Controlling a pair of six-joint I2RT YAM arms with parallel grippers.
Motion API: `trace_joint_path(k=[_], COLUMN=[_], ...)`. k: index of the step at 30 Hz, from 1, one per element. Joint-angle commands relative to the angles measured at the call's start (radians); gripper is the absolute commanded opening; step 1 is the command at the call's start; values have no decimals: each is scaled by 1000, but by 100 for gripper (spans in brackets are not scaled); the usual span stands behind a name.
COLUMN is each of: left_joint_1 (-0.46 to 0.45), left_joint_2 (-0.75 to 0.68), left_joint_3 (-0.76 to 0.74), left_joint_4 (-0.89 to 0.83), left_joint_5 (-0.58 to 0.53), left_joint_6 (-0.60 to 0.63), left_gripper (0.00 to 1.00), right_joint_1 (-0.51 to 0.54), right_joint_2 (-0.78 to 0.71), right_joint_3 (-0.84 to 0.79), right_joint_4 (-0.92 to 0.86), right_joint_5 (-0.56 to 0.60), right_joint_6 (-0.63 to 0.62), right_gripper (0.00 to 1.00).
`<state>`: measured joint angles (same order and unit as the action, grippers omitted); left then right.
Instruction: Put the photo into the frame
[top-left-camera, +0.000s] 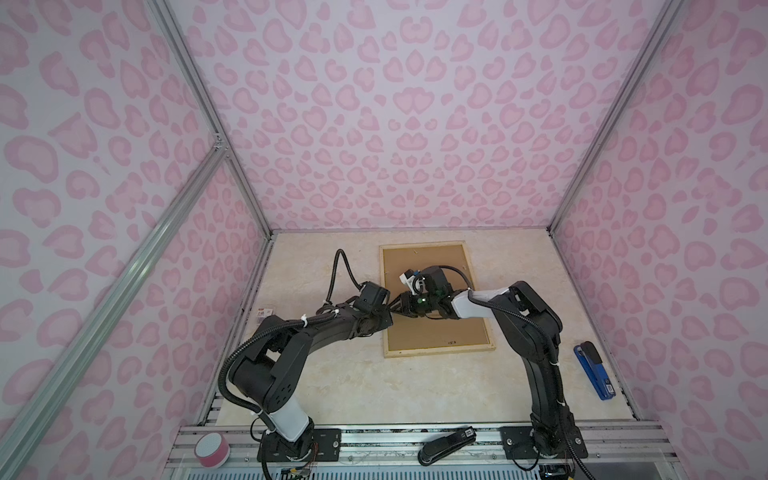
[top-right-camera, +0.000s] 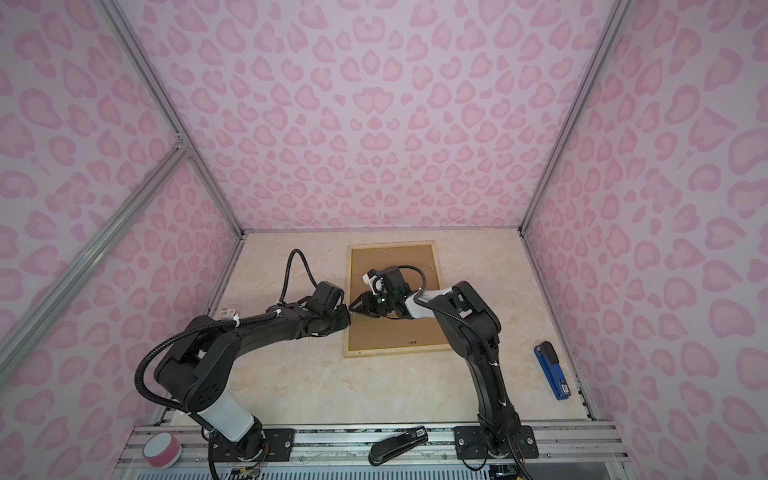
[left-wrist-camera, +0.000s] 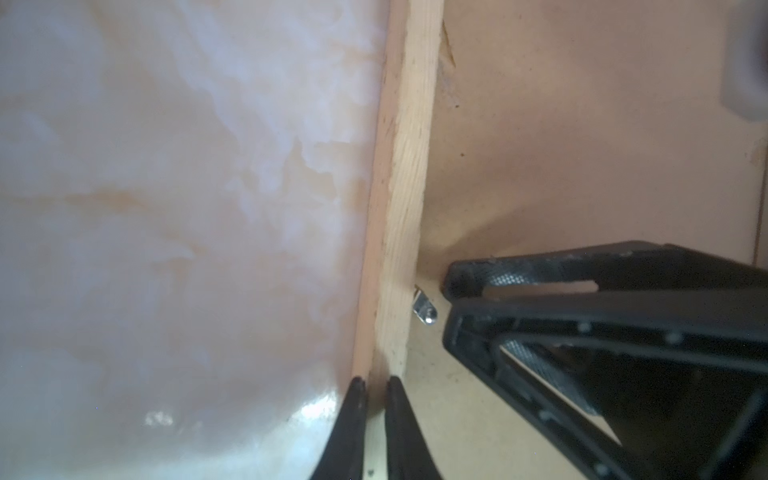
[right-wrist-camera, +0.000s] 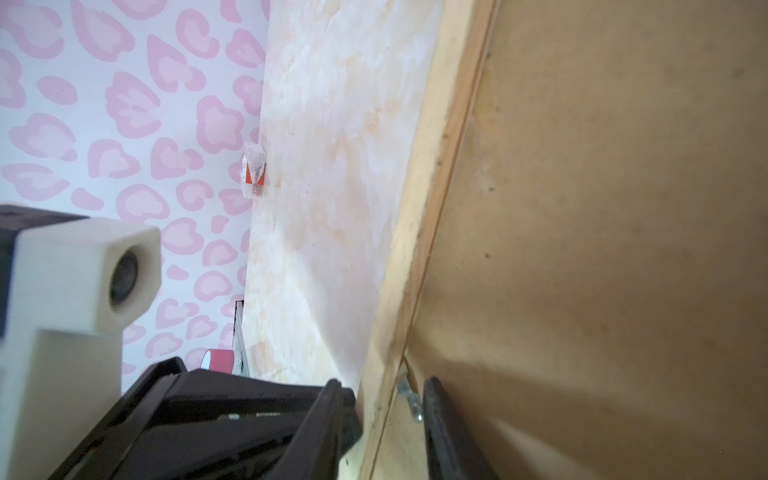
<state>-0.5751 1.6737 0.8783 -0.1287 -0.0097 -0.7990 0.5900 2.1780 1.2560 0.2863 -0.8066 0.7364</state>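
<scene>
The pale wooden frame (top-left-camera: 440, 351) (top-right-camera: 395, 351) lies flat on the table in both top views. A brown backing board (top-left-camera: 432, 328) (top-right-camera: 386, 332) fills it. The photo is hidden. My left gripper (top-left-camera: 387, 320) (left-wrist-camera: 376, 384) is shut on the frame's left strip (left-wrist-camera: 407, 166), one finger on each side. My right gripper (top-left-camera: 400, 309) (right-wrist-camera: 386, 388) reaches across the board to the same strip (right-wrist-camera: 432, 166), turned on its side. Its jaws stand apart, with a small metal tab (left-wrist-camera: 424, 311) (right-wrist-camera: 409, 399) at their tips. The two grippers almost touch.
A blue stapler (top-left-camera: 594, 370) lies by the right wall. A black stapler (top-left-camera: 446, 444) and a pink tape roll (top-left-camera: 212, 449) sit on the front rail. A small red-and-white packet (top-left-camera: 265, 313) lies at the table's left edge. Patterned walls close in three sides.
</scene>
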Motion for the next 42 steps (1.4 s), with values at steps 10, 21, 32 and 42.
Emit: trace_joint_path(k=[10, 21, 32, 42], left_joint_1=[-2, -2, -2, -2], left_joint_2=[8, 6, 7, 5], left_joint_3=[7, -1, 1, -1], left_joint_4=[-39, -37, -37, -37], left_joint_5=[31, 29, 30, 31], left_joint_6=[12, 12, 11, 11], left_gripper=[14, 14, 14, 14], right_joint_1=[22, 27, 36, 36], right_joint_2=[31, 28, 33, 23], right_joint_3=[9, 5, 13, 2], right_joint_4=[-60, -68, -70, -75], right_joint_5=[-28, -32, -39, -40], right_joint_6=[-35, -38, -37, -40], right_gripper=[35, 35, 35, 35])
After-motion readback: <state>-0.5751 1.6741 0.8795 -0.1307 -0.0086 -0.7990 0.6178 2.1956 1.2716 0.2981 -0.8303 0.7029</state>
